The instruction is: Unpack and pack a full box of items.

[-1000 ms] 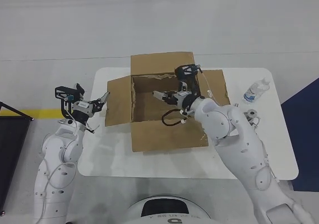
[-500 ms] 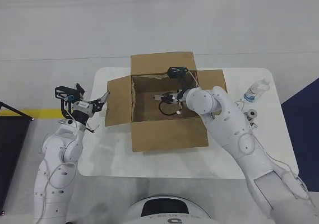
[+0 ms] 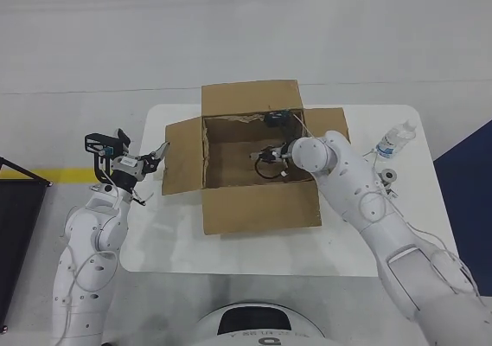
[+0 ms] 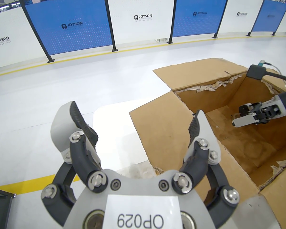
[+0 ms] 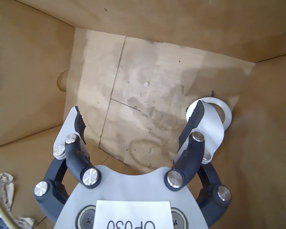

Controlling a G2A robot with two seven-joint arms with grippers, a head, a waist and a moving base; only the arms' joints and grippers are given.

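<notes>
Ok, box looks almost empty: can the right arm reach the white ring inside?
Probably yes: the right pincer hangs open inside the box beside the ring, nothing between, though the corner is tight.

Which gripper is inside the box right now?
The right gripper, down inside the cardboard box; the left gripper hangs open outside it.

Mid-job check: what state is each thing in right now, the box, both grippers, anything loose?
Box: open, four flaps folded out.
Right gripper: open, empty, down inside the box.
Left gripper: open, empty, outside the box.
White ring: flat on the box floor, ungripped.
Bottle: on the table, outside the box.
</notes>
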